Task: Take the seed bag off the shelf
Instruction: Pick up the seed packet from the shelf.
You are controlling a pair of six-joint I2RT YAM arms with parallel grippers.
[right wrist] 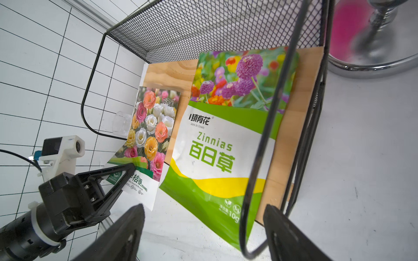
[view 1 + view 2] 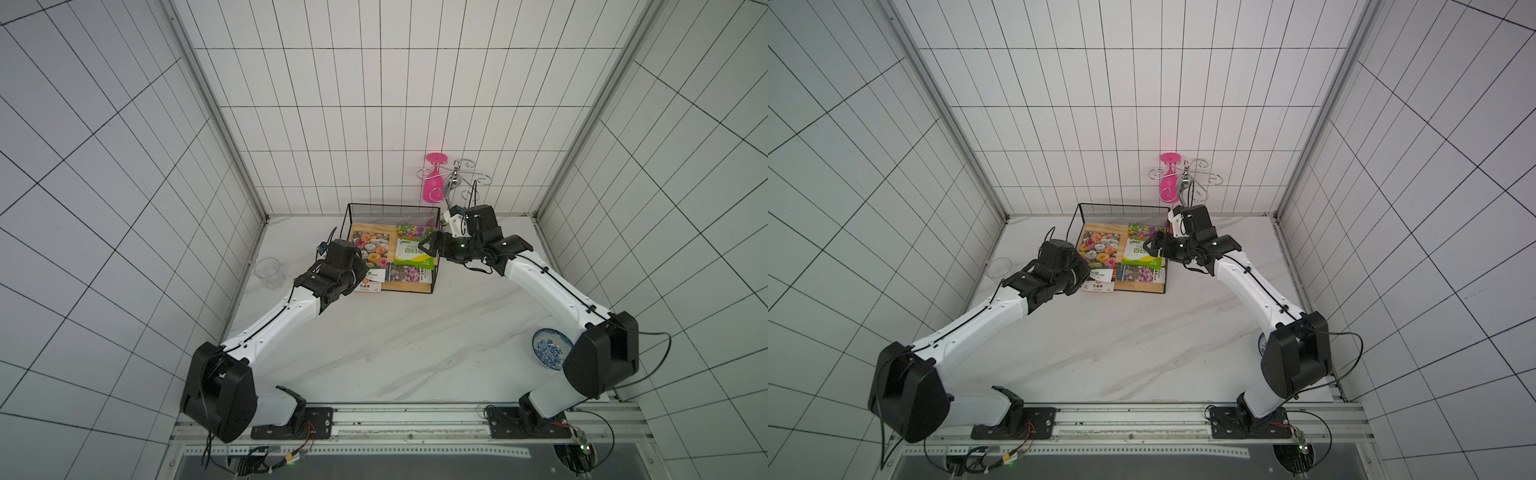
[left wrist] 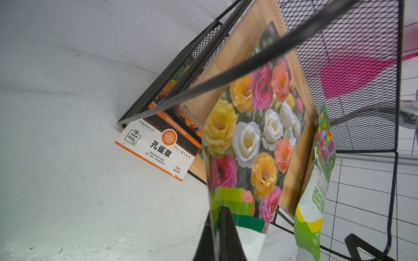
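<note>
Here, in both top views, the shelf (image 2: 386, 214) (image 2: 1121, 214) stands just above the centre of the frame, at the back of the white table (image 2: 395, 340). The seed bag (image 2: 371, 249), printed with roses, lies on the left half of the upper wooden board (image 2: 370, 227). A green zinnia bag (image 2: 415, 253) lies beside it on the right half. The left gripper (image 2: 358, 271) points in from the lower left to the seed bag's near end, its fingertips hidden under the wrist. The right gripper (image 2: 429, 244) reaches in from the right, over the zinnia bag's right edge. An orange marigold packet (image 2: 370, 286) juts from the lower tier at the shelf's lower left corner. A clear cup (image 2: 269, 272) stands left of the shelf. A pink glass (image 2: 433, 183) hangs on a silver stand (image 2: 457, 176) to its upper right, and a blue-patterned bowl (image 2: 548, 348) sits at the lower right of the frame.

In the left wrist view, the left gripper (image 3: 214, 235) has its fingers (image 3: 228, 232) pressed together on the green-and-white end of the seed bag (image 3: 248, 140), the thin edge caught between them. That end sticks out past the board's front. The rest seems to lie on the wood, though the angle leaves this unsure.

In the right wrist view, the right gripper (image 1: 203, 210) is spread wide, with the shelf's side wire and a corner of the zinnia bag (image 1: 214, 146) between its two fingers. Beyond them the left gripper (image 1: 132, 168) pinches the seed bag (image 1: 149, 131) low down.
</note>
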